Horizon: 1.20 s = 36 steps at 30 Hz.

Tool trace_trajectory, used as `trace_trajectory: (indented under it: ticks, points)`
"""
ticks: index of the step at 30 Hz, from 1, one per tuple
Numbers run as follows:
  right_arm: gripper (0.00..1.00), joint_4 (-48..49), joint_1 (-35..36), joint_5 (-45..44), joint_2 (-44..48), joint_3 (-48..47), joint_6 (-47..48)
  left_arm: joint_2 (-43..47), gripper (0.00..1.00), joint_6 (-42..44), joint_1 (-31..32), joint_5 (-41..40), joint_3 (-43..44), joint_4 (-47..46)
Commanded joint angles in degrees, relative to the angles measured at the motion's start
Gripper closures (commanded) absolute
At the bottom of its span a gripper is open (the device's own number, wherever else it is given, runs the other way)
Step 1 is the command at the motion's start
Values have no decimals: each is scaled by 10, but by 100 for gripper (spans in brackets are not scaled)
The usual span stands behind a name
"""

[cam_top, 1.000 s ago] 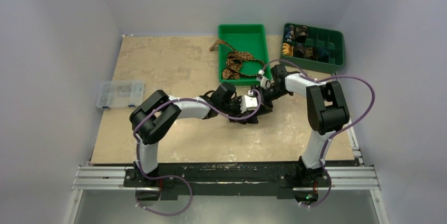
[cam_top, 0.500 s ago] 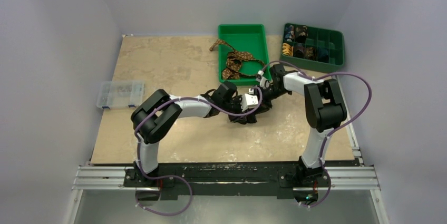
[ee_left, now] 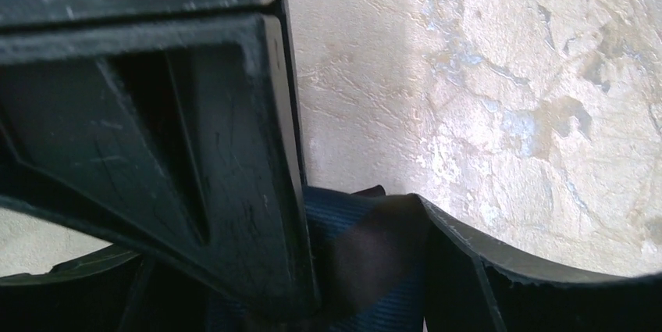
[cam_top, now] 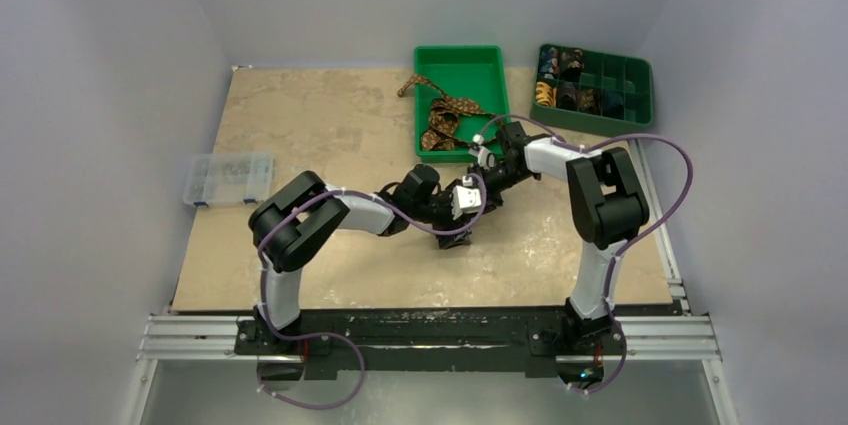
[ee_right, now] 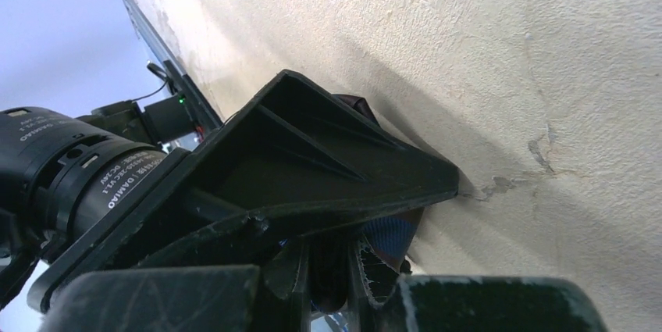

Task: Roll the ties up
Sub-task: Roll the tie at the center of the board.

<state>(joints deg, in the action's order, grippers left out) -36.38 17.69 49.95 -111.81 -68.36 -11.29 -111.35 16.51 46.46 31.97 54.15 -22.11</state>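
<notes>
Both end effectors meet over a dark navy fabric necktie (ee_left: 367,262) at the middle of the beige mottled desk (cam_top: 320,125).

The left end effector (cam_top: 448,225) reaches in from the left and the right end effector (cam_top: 478,200) from the far right. They are so tightly crowded that each blocks the other's wrist view. The tie lies bunched on the desk under their tips, with a fold showing against a black left finger (ee_left: 195,152). The left end effector is open, and the right one is nearly closed, but I cannot tell whether either is gripping the tie. Just beyond them a bright green plastic tray (cam_top: 497,63) holds a loose brown patterned tie (cam_top: 445,120). To its right stands a dark green compartment box (cam_top: 632,95) with small rolled ties (cam_top: 562,70). A clear plastic organiser case (cam_top: 228,178) sits well apart at the left edge.
</notes>
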Motion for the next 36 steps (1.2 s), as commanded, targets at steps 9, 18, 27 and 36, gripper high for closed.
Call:
trace_trajectory:
  ticks: [9, 18, 27, 36]
  points:
    - [100, 23, 1, -98, -16, -3, 47, 50, 20, 28, -41, 29, -88, -74]
    - [100, 15, 0, -93, -15, -12, 63, 45, 47, 33, -49, 68, -83, -60]
    - [49, -27, 0, -72, -10, -34, 61, 29, 82, 33, -43, 35, -64, -25]
    - [32, -29, -14, -35, -9, -13, 31, 22, 85, 9, -20, -18, -61, -31]
